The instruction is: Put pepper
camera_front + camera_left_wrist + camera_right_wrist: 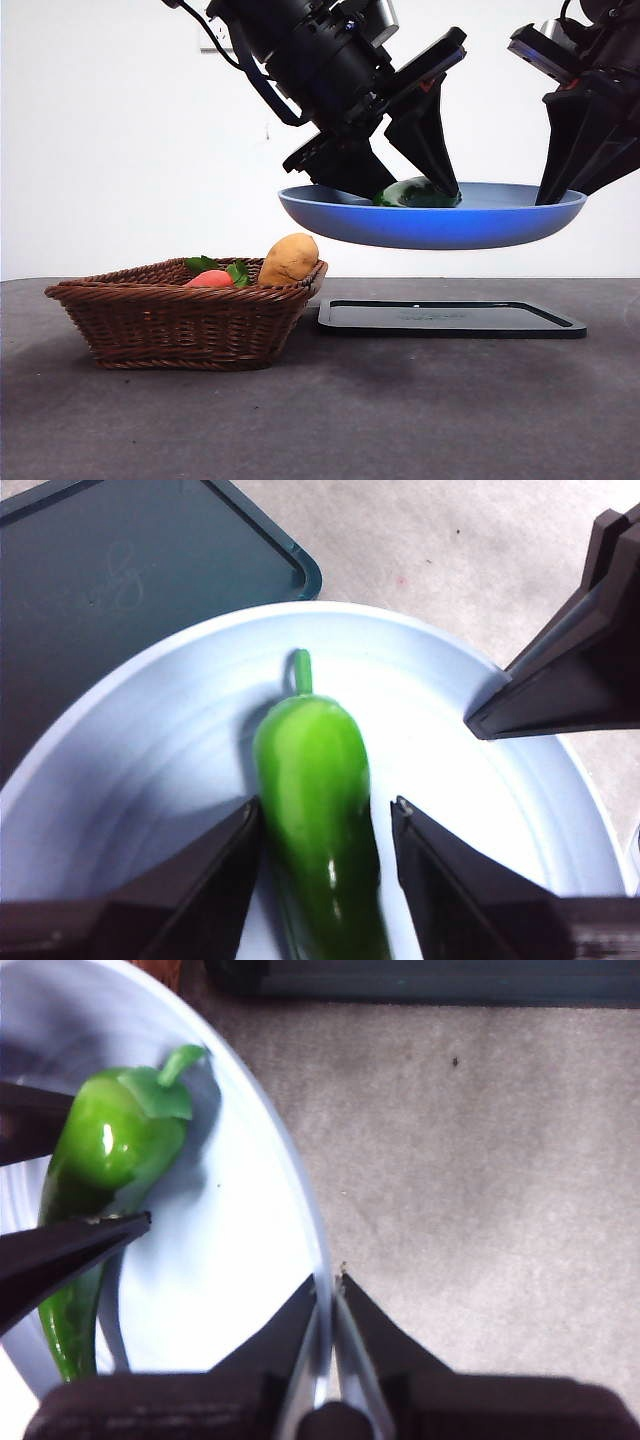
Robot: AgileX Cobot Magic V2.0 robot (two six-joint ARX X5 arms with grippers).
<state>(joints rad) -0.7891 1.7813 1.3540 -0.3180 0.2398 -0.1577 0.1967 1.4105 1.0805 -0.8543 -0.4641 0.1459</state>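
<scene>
The dark green glossy pepper point(420, 194) lies in a blue plate point(430, 226) that hangs in the air above the table. In the left wrist view the pepper point(315, 780) rests on the plate point(150, 760) between my left gripper's point(327, 812) jaws. The jaws are open around it, with a thin gap on one side. My left gripper point(410, 186) reaches down into the plate. My right gripper point(555, 200) is shut on the plate's rim point(322, 1260) and holds it up; its jaws point(328, 1285) pinch the edge. The pepper point(110, 1150) also shows there.
A wicker basket point(180, 320) stands on the table at the left, holding a tan potato point(290, 258) and a red-orange vegetable with green leaves point(210, 279). A flat black tray point(450, 318) lies on the table under the plate.
</scene>
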